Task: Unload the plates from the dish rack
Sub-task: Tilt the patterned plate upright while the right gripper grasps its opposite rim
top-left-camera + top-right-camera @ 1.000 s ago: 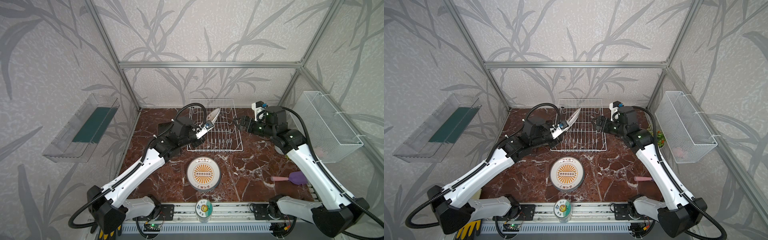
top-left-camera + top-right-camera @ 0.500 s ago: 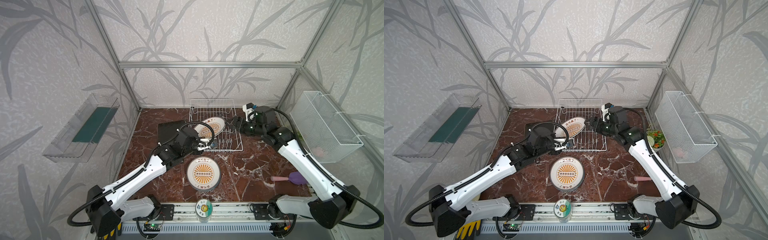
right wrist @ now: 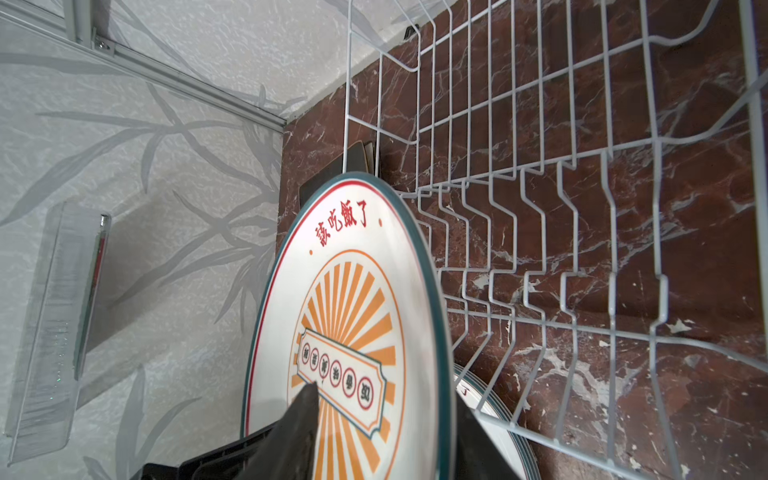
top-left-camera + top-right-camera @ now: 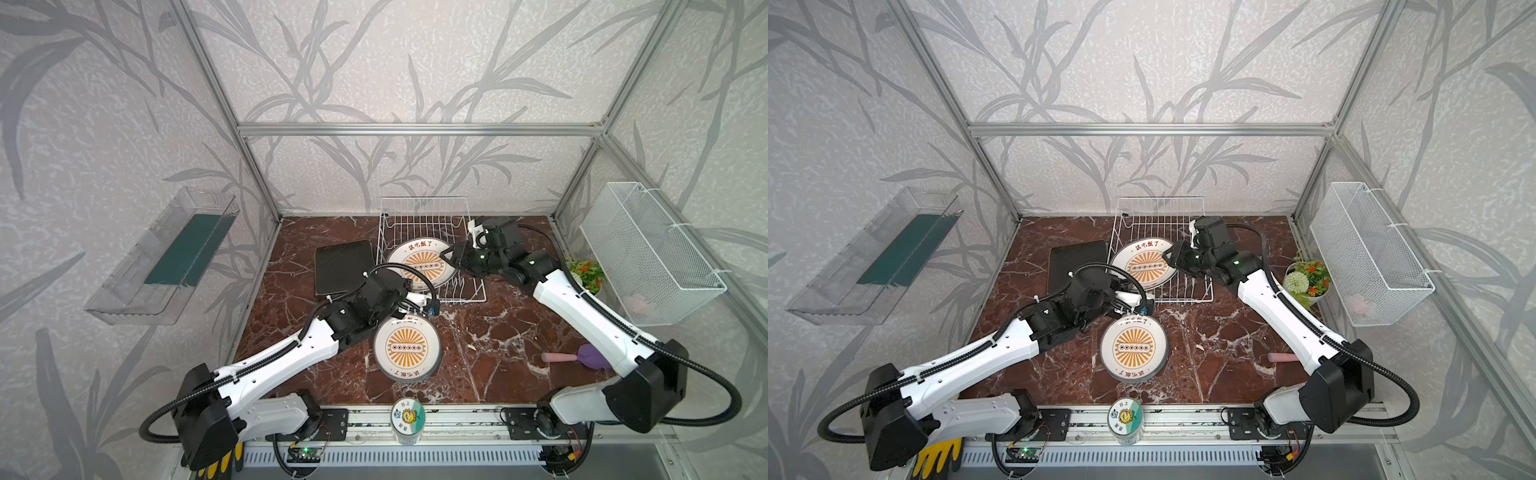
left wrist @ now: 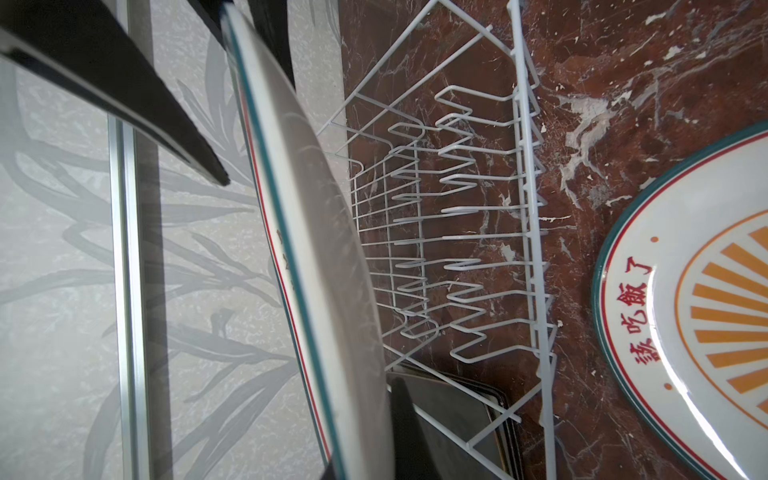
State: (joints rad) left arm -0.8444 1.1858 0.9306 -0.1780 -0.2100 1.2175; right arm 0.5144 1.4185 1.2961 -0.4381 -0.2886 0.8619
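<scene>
1. A handover is under way over the dish rack (image 4: 424, 208). The left gripper (image 5: 309, 282) has its jaws clamped on one rim of the tilted sunburst plate (image 4: 419, 266). The right gripper (image 3: 386, 403) has its jaws astride the opposite rim; whether they pinch yet, I cannot tell.
2. Next, the right needs a firm hold before the left lets go, probably to set the plate upright in the dish rack.
3. A second ago the plate stood raised at the rack's left side, and the right jaws were wide and clear of it.
</scene>
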